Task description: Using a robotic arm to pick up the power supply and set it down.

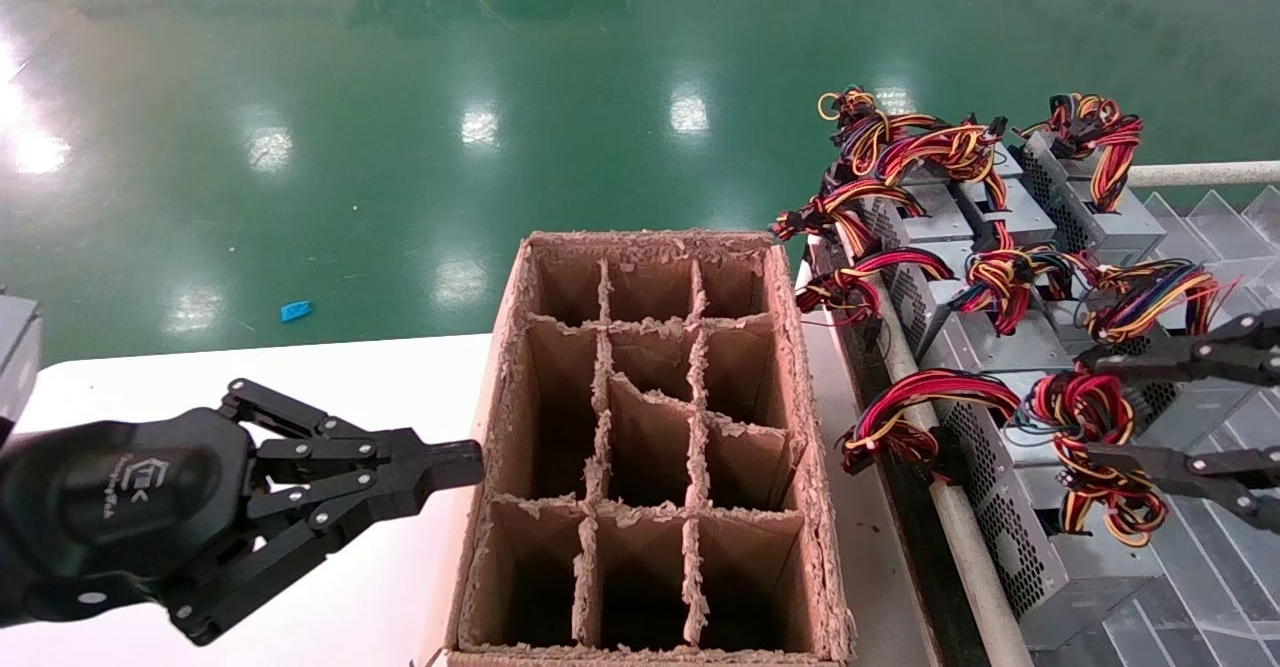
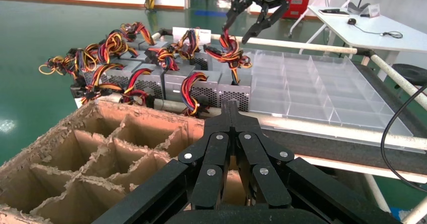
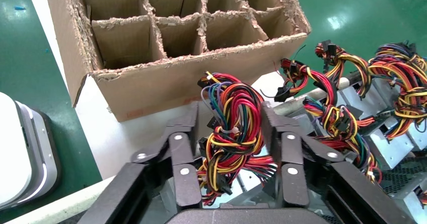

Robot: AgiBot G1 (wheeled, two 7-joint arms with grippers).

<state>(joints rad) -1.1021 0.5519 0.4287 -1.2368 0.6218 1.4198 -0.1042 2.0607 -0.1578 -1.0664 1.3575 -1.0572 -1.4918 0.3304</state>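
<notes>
Several grey power supplies lie in a row at the right. The nearest power supply (image 1: 1040,547) has a perforated side and a bundle of red, yellow, black and blue wires (image 1: 1095,427) standing up from it. My right gripper (image 1: 1095,409) is open, one finger on each side of that wire bundle (image 3: 231,133) with small gaps, so it holds nothing. In the right wrist view the right gripper (image 3: 229,114) straddles the bundle. My left gripper (image 1: 470,465) is shut and empty, parked over the white table beside the cardboard box; the left gripper (image 2: 230,108) shows its fingers pressed together.
A brown cardboard box with dividers (image 1: 640,427) stands mid-table, its cells empty. More power supplies (image 1: 1000,207) with tangled wires lie behind the nearest one. A clear plastic compartment tray (image 1: 1230,237) lies far right, and a metal rail (image 1: 960,537) runs between box and supplies.
</notes>
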